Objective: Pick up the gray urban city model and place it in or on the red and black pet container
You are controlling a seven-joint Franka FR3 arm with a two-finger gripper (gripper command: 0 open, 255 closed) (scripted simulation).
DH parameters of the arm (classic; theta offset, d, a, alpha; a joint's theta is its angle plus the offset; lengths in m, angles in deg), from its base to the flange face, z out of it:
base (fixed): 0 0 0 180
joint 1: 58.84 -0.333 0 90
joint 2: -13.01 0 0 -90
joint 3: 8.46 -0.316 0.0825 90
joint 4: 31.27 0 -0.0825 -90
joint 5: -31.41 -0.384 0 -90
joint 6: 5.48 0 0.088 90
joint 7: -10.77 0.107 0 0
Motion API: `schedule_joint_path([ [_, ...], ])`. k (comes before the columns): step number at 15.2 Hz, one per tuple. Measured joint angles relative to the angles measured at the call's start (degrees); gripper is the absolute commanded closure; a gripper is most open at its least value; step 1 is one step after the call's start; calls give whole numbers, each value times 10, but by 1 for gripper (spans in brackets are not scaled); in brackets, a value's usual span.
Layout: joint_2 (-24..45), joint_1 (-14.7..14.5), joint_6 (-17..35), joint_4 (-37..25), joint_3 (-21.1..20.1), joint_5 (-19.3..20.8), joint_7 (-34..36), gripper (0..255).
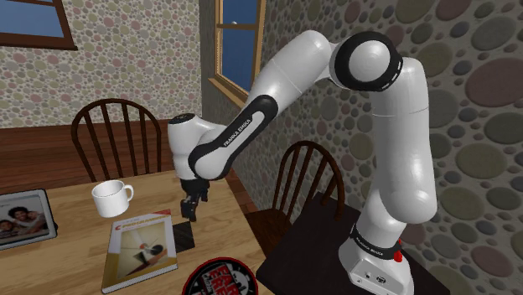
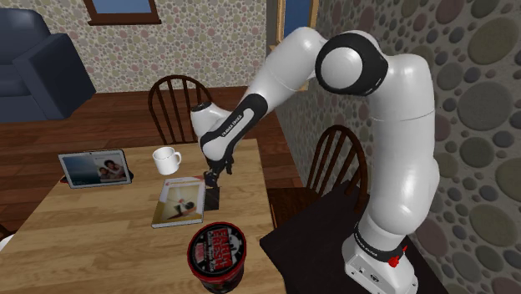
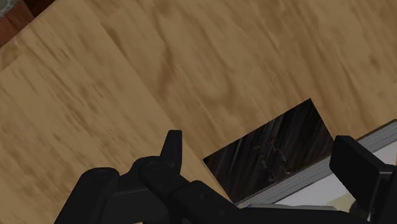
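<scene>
The city model is a small dark grey slab lying flat on the wooden table, against the edge of a book. It also appears as a dark block beside the book. My gripper hangs just above it, open, fingers apart and touching nothing. The red and black pet container is a round tub at the table's near edge, a short way from the model toward the stand.
A book lies next to the model. A white mug and a framed photo stand farther along the table. Wooden chairs stand at the far end and beside the stand.
</scene>
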Motion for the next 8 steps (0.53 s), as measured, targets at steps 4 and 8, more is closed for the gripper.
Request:
schedule_joint_path([
  [4,86,-29,7,-76,4,26,10,0],
  [8,121,-40,18,-98,9,36,14,0],
])
